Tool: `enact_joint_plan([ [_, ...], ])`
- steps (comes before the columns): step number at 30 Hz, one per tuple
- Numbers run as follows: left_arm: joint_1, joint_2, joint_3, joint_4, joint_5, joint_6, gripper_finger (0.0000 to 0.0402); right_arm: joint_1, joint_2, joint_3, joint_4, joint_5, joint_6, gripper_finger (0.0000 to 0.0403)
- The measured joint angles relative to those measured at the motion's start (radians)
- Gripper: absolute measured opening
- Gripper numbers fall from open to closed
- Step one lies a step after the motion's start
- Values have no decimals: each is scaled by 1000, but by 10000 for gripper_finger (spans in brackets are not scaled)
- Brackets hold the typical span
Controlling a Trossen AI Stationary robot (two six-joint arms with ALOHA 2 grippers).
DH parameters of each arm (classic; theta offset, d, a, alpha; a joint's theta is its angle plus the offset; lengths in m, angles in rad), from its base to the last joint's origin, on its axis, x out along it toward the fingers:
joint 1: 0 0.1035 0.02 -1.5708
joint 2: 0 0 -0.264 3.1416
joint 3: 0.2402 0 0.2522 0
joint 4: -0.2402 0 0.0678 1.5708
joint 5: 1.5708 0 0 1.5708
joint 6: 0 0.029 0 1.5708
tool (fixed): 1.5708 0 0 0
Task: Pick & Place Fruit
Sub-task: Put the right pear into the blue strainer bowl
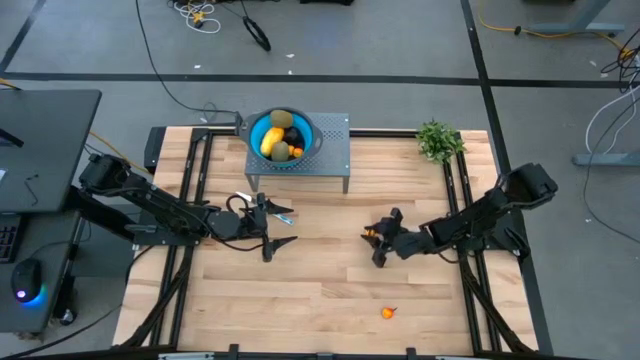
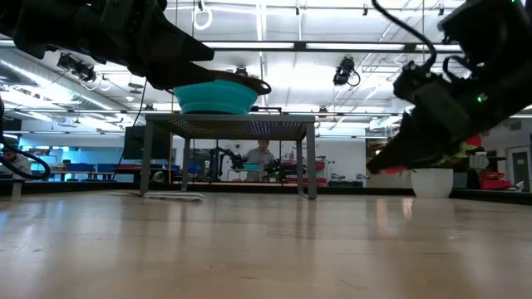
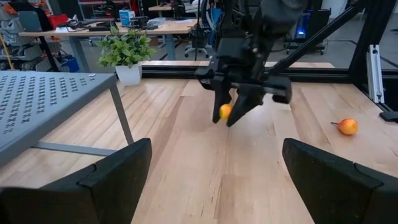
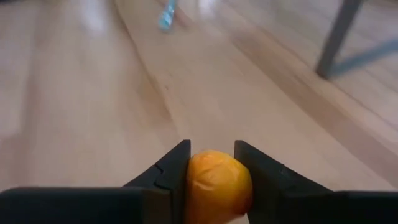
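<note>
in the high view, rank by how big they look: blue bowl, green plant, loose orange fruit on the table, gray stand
1. gray stand
2. blue bowl
3. green plant, clearly smaller than the bowl
4. loose orange fruit, by far the smallest

The bowl sits raised on the stand, nearer the overhead camera, so it may look slightly enlarged.

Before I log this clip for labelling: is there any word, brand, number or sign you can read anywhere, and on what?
None can be read.
Orange fruit in the right hand: no marking.
Blue bowl, grey stand, wooden table: no text.
Boxes on the far desk: too blurred to read.
</note>
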Motion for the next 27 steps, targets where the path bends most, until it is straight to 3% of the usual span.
enact_joint_plan([
  [18,0,0,0,0,0,3,372,-1,-1,2,260,19,-175,123],
  [27,0,0,0,11,-1,4,372,-16,-1,2,301,17,-229,124],
])
